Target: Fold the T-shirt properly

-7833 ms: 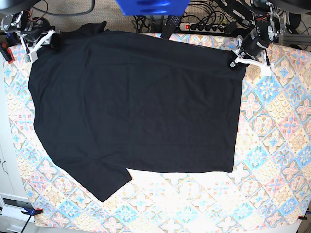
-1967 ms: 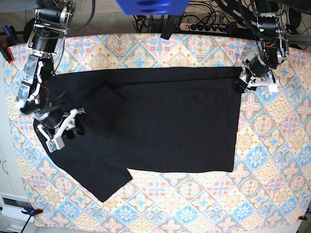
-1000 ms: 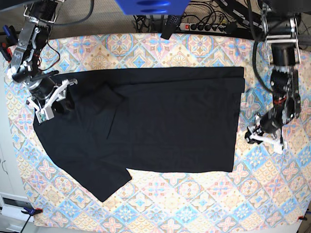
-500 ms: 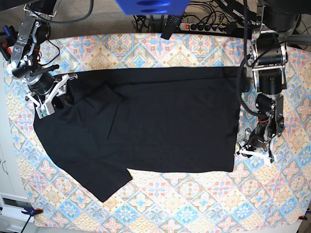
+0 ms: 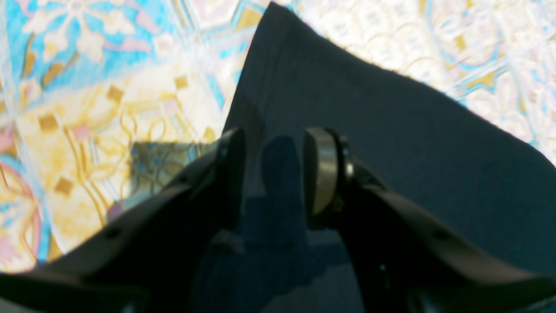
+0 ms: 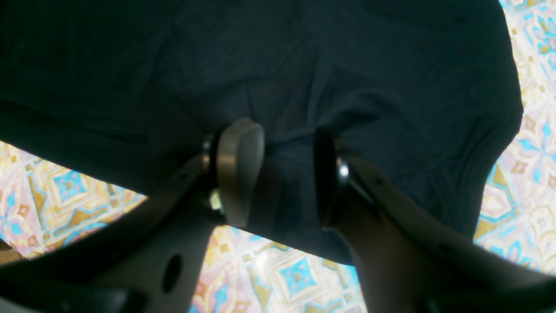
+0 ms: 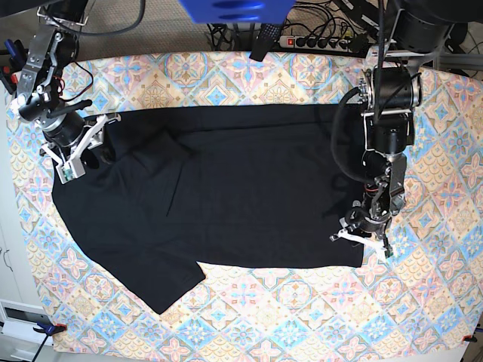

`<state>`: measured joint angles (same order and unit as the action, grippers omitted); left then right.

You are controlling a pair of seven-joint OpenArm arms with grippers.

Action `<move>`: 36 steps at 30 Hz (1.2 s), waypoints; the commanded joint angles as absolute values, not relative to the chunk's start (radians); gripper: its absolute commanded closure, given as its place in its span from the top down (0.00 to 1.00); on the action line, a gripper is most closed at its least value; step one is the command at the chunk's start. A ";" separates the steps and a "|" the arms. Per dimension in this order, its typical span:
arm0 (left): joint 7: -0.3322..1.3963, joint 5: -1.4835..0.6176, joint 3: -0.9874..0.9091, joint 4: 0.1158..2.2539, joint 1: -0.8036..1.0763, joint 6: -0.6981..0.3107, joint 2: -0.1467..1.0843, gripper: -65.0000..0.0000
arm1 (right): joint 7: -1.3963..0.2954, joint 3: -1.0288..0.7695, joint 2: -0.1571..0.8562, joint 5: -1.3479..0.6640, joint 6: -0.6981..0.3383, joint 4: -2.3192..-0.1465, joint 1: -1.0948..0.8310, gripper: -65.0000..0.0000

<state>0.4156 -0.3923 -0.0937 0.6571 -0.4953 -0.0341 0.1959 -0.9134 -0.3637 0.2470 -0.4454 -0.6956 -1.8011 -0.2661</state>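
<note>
Base view: one T-shirt lies flat on the table, two arms over it. Left wrist view: the left gripper has jaws apart over the far left hem corner; it could pinch only one layer. Right wrist view: the right gripper is also apart, above the near right shoulder.

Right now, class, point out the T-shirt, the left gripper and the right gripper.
T-shirt [image 7: 249,188], base view, middle of the spread body.
Left gripper [image 5: 271,176], left wrist view, midway between the fingers.
Right gripper [image 6: 289,171], right wrist view, midway between the fingers.
</note>
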 commanded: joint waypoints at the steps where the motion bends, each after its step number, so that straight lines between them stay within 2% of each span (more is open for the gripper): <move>1: 0.400 -0.397 -0.094 0.674 -0.522 -0.041 0.203 0.35 | -0.895 -0.371 0.262 -0.458 -0.698 -1.822 -0.259 0.36; 5: 0.562 -0.404 -0.102 0.711 -0.503 -0.041 0.213 0.34 | -0.895 -0.372 0.268 -0.456 -0.698 -1.822 -0.298 0.36; 12: 0.921 -0.564 -0.283 1.388 -0.128 -0.041 0.266 0.34 | -0.897 -0.432 0.266 -0.456 -0.698 -1.810 -0.392 0.36; 17: 1.072 -0.708 -0.437 1.675 0.122 -0.039 0.275 0.34 | -0.923 -0.426 0.262 -0.456 -0.698 -1.804 -0.420 0.36; 26: 1.076 -1.035 -0.674 1.735 0.472 -0.039 0.205 0.34 | -0.958 -0.432 0.262 -0.456 -0.698 -1.739 -0.420 0.36; 33: 1.070 -1.070 -0.716 1.687 0.518 -0.039 0.091 0.34 | -0.958 -0.432 0.262 -0.455 -0.698 -1.739 -0.420 0.36; 36: 1.067 -1.073 -0.716 1.607 0.509 -0.039 0.085 0.34 | -0.958 -0.432 0.262 -0.455 -0.698 -1.739 -0.420 0.36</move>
